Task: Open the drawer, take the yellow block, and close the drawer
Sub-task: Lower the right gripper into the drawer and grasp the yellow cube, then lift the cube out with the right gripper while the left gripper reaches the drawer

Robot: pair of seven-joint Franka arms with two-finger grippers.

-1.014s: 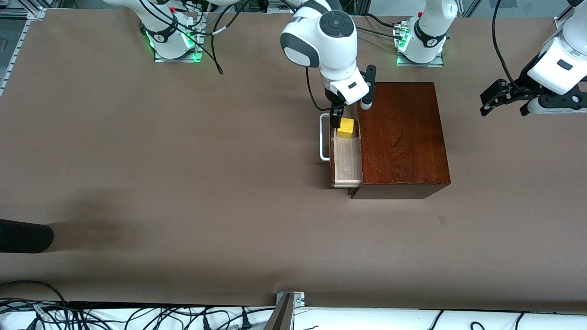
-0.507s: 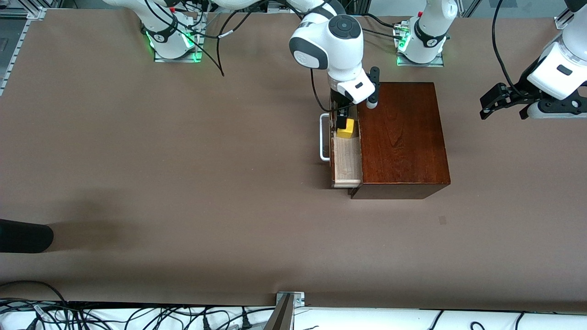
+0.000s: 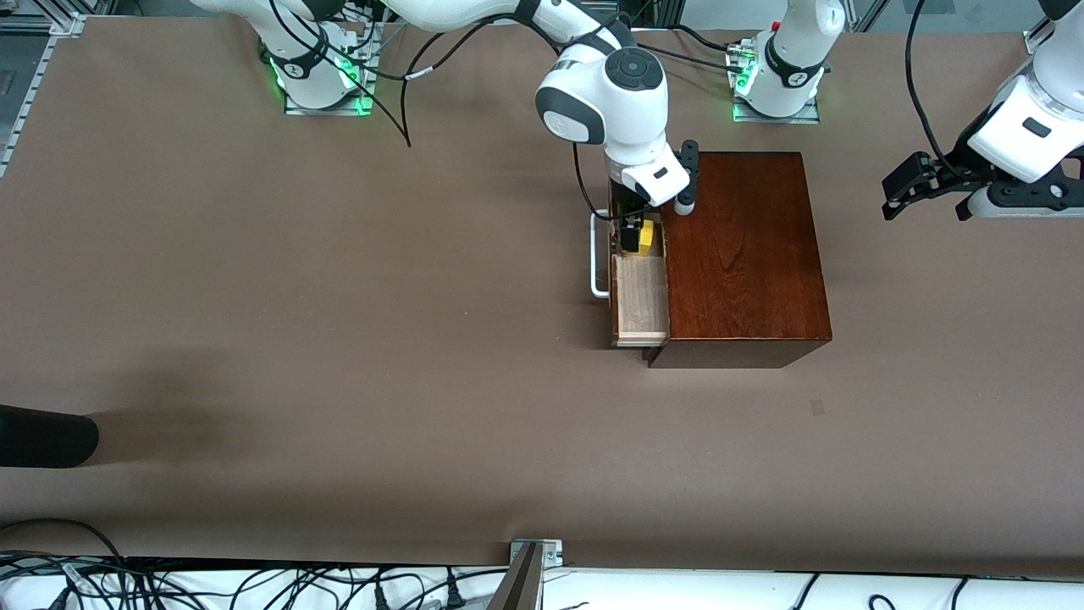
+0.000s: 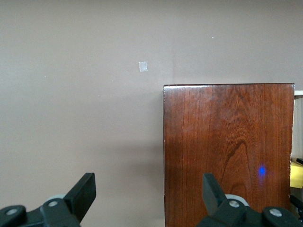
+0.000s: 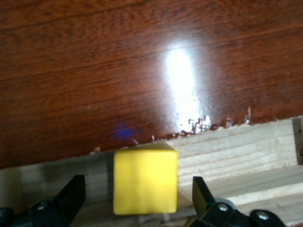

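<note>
Lowered since a second ago: the right end effector (image 3: 633, 237) has dropped from just above the yellow block (image 3: 646, 238) into the open drawer (image 3: 640, 296), and its dark fingers now cover part of the cube in the front view, where more of the yellow top face showed earlier. Meanwhile the right arm's wrist has swung slightly toward the wooden box (image 3: 741, 254).

Right wrist view: the yellow block (image 5: 145, 179) sits on the pale drawer floor (image 5: 246, 156), close to the glossy reddish-brown box wall (image 5: 142, 71). One finger (image 5: 71, 194) stands on each side of it with a gap showing on both sides, so the jaws are spread wide and nothing is gripped yet. Block looks roughly centred between them.

Drawer is pulled partly out, white bar handle (image 3: 597, 254) toward the right arm's end of the worktop (image 3: 339, 339). Block lies in the part of the tray farther from the front camera.

Left end effector (image 3: 927, 182) waits in the air over bare worktop toward the left arm's end, jaws open, empty; its wrist view looks down on the box top (image 4: 227, 151).

Judgement: opening step is done; descent puts the right end effector at grasp height or near it. Next should be closing on the cube, then lifting clear. Risk: the box wall sits close to the cube, leaving little room.
</note>
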